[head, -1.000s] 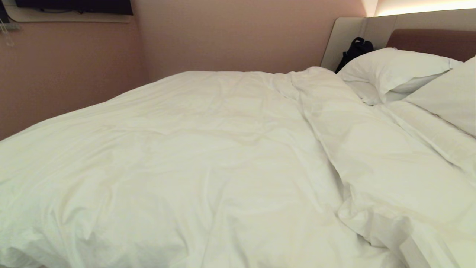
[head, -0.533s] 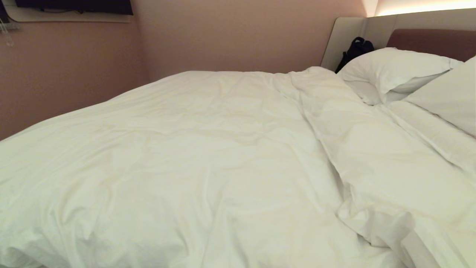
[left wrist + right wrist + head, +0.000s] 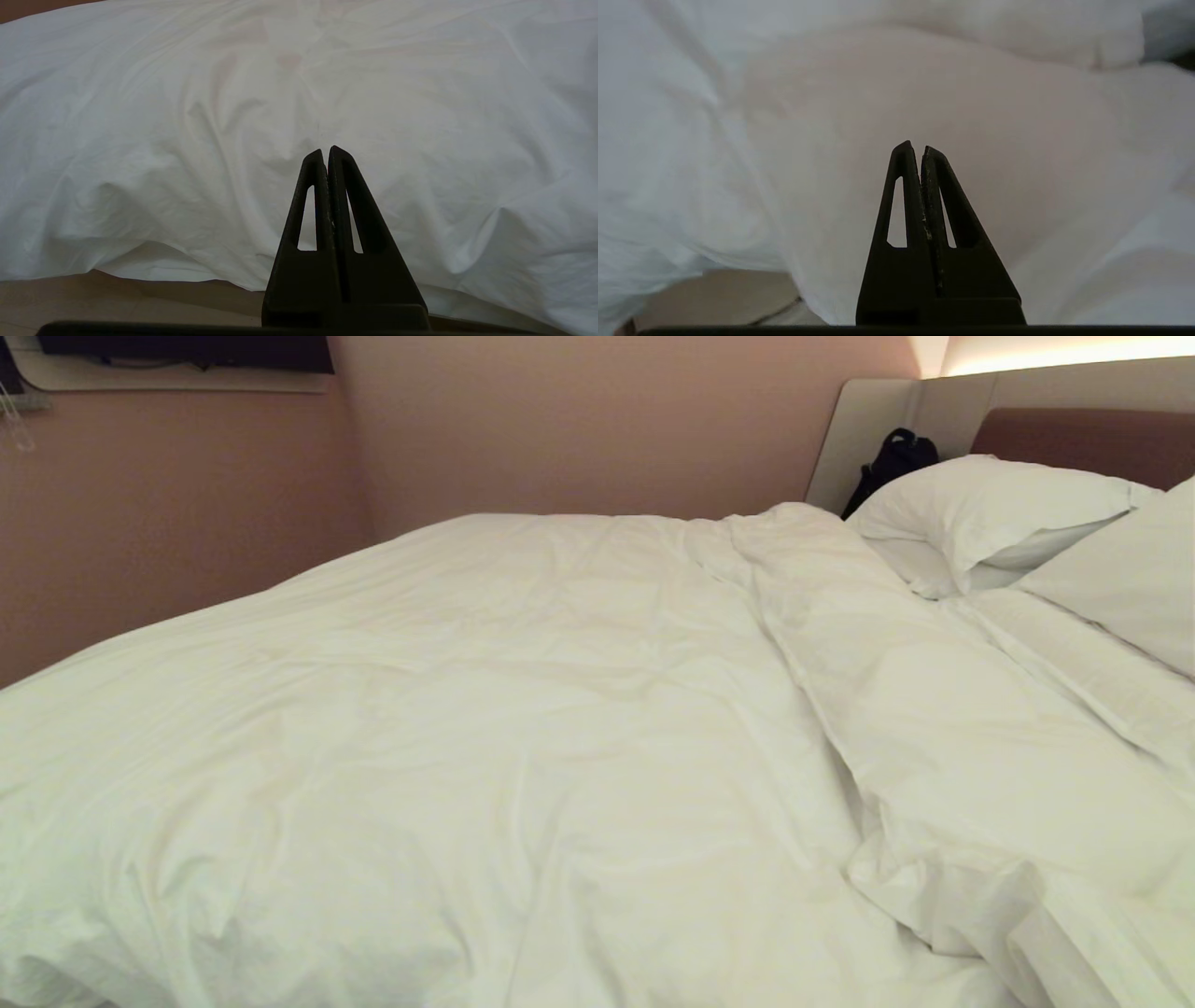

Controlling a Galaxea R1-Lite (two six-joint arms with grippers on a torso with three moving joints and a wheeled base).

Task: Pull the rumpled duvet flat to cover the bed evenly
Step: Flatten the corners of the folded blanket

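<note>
Both end effectors clenched, nothing gripped. Left end effector [image 3: 325, 150] sits off the bed [image 3: 1083, 434] edge, tips aimed at the duvet [image 3: 523, 728] hanging just ahead. Right end effector [image 3: 915, 147] close in front of a puffy fold of the duvet. 2 pillows [image 3: 990, 513] beyond.

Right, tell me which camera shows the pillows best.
The head view: two white pillows lean by the headboard at the duvet's far end. The left wrist view shows only duvet; the right wrist view shows white bedding, with no pillow I can make out.
</note>
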